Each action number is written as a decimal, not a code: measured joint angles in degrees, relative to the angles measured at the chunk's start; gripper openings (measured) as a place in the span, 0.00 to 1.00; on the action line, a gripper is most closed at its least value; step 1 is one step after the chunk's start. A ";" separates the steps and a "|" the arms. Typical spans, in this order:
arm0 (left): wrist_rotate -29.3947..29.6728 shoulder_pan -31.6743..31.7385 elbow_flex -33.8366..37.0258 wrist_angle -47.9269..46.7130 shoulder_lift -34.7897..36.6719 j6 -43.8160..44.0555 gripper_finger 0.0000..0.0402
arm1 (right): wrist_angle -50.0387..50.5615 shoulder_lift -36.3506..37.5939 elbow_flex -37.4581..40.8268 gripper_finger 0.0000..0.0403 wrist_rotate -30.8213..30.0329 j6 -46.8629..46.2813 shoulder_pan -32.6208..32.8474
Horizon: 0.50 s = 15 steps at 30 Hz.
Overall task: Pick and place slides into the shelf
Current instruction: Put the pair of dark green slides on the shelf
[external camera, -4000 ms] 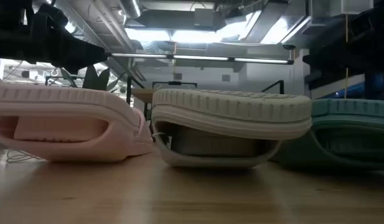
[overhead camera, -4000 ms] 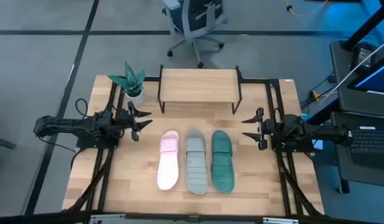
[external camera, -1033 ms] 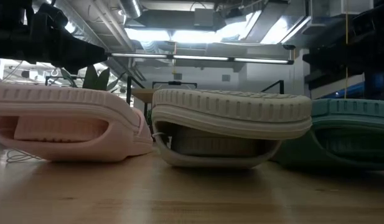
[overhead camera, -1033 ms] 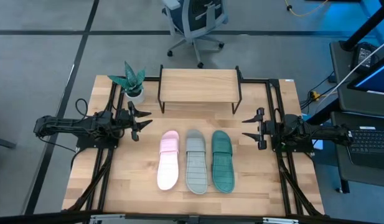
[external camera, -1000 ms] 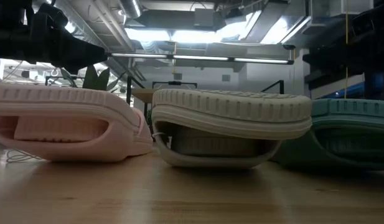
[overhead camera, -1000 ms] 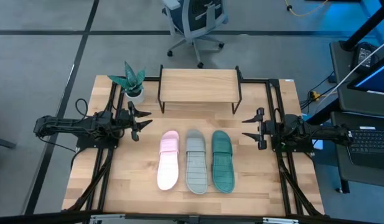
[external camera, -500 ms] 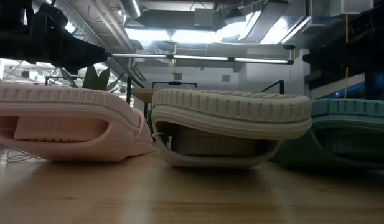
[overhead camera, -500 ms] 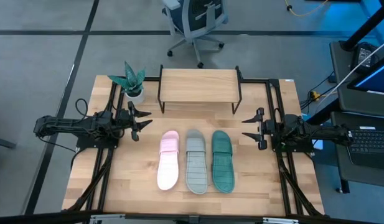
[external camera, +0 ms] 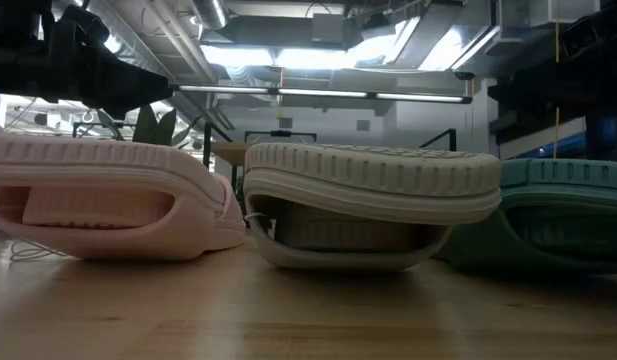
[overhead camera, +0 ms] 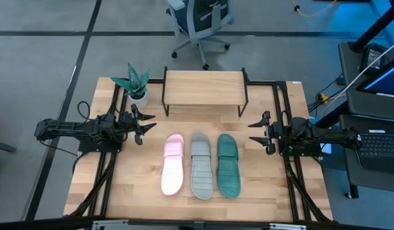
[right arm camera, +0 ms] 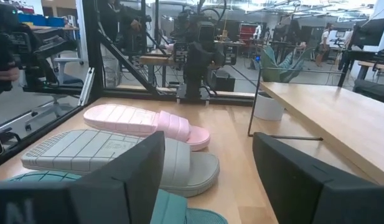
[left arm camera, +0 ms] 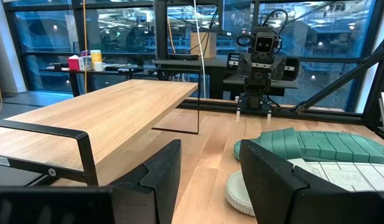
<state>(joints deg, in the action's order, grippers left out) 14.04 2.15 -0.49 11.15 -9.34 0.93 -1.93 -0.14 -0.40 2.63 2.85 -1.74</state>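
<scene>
Pink [overhead camera: 173,165], grey [overhead camera: 200,167] and green [overhead camera: 228,165] slides lie side by side on the table, near the bare shelf [overhead camera: 204,88]. Both the left gripper [overhead camera: 144,127] and right gripper [overhead camera: 255,132] wait apart, fingers spread. Grabbing one slide might bump its neighbour away.

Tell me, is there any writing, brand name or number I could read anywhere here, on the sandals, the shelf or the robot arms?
Only one letter can be read with confidence.
Pink slide, grey slide, teal slide: only ribbed soles, no brand visible.
Shelf: plain wood, small label on its frame.
Small white tag on the black frame in the left wrist view: marks too small to read.
Left end effector and right end effector: no readable markings but a white N on the right one.
</scene>
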 joint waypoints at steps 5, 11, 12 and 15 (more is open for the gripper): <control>-0.83 0.02 0.01 2.39 0.00 1.96 0.39 | -0.09 0.00 0.00 0.61 -1.90 -1.40 0.00; -5.46 0.03 0.00 6.45 0.00 1.63 0.39 | -1.23 0.00 0.00 0.61 -4.48 -1.14 -0.02; -5.32 0.09 0.00 6.43 0.00 1.55 0.39 | -1.34 0.00 0.00 0.61 -4.44 -1.24 -0.02; -5.01 0.09 -0.24 6.68 -0.04 0.43 0.39 | -2.66 -0.02 -0.44 0.61 -4.44 -0.88 -0.02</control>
<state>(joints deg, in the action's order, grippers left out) 9.03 2.24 -0.73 17.83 -9.38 1.36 -4.59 -0.16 -0.85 -1.80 1.97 -1.76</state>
